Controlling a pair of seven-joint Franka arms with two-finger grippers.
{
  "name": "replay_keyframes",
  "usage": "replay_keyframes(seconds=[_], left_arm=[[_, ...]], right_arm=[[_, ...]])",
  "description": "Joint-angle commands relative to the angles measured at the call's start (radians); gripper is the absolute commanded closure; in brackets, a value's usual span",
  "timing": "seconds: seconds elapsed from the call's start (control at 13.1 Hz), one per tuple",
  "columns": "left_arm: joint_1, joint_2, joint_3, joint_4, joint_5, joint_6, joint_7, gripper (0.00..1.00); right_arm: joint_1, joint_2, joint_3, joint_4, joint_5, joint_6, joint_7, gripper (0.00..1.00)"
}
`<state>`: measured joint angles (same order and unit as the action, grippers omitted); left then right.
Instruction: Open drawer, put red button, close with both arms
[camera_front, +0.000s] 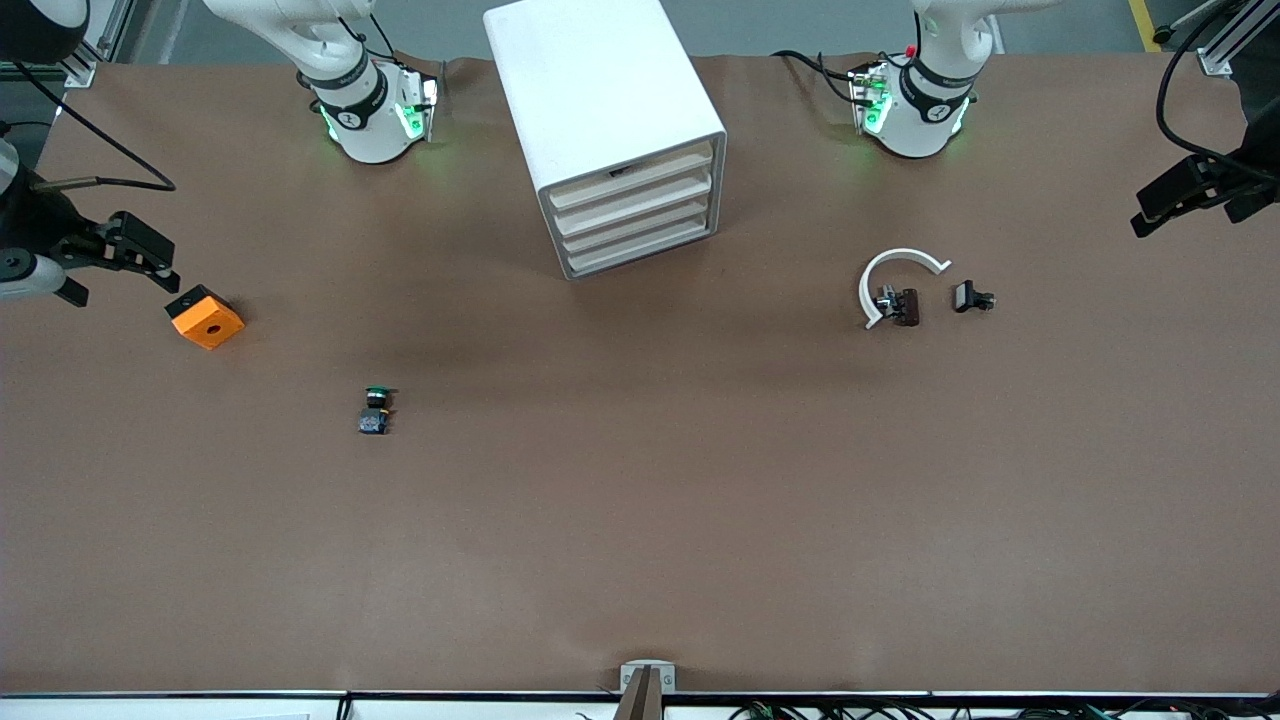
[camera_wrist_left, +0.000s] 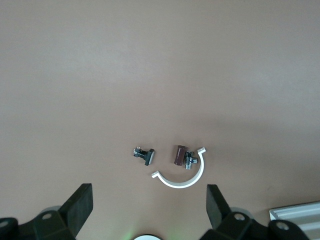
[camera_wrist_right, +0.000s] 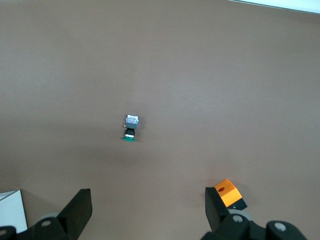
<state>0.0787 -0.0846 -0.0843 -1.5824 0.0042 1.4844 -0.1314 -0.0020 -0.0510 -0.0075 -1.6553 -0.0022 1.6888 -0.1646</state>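
The white drawer cabinet (camera_front: 600, 90) stands between the two arm bases, with all its drawers shut. Its corner shows in the left wrist view (camera_wrist_left: 300, 214) and in the right wrist view (camera_wrist_right: 10, 215). No red-capped button shows in any view. A green-capped button (camera_front: 375, 410) lies on its side on the brown table (camera_front: 640, 520) and also shows in the right wrist view (camera_wrist_right: 131, 127). My left gripper (camera_wrist_left: 148, 197) is open and empty, high over the table near a white ring. My right gripper (camera_wrist_right: 147, 200) is open and empty, high over the table. Both grippers show in the front view.
A white open ring (camera_front: 897, 280) lies toward the left arm's end, with a small dark brown and metal part (camera_front: 900, 305) inside it and a small black part (camera_front: 972, 298) beside it. An orange block (camera_front: 205, 318) lies toward the right arm's end. My black grippers (camera_front: 1195, 190) reach in at both ends.
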Motion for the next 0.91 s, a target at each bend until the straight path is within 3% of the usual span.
replay_keyframes(seconds=[0.0,0.46,0.84], left_arm=[[-0.007,-0.055,0.009,-0.054,-0.035,0.002,0.029,0.00],[-0.013,-0.078,-0.031,-0.084,-0.038,0.002,0.029,0.00],[-0.011,-0.051,-0.031,-0.073,-0.043,0.007,0.029,0.00]], right_arm=[[-0.016,-0.009,0.009,0.049,-0.007,-0.035,-0.001,0.00],[-0.009,-0.010,0.014,0.094,-0.013,-0.164,0.001,0.00],[-0.010,-0.009,0.014,0.094,-0.012,-0.166,0.001,0.00]])
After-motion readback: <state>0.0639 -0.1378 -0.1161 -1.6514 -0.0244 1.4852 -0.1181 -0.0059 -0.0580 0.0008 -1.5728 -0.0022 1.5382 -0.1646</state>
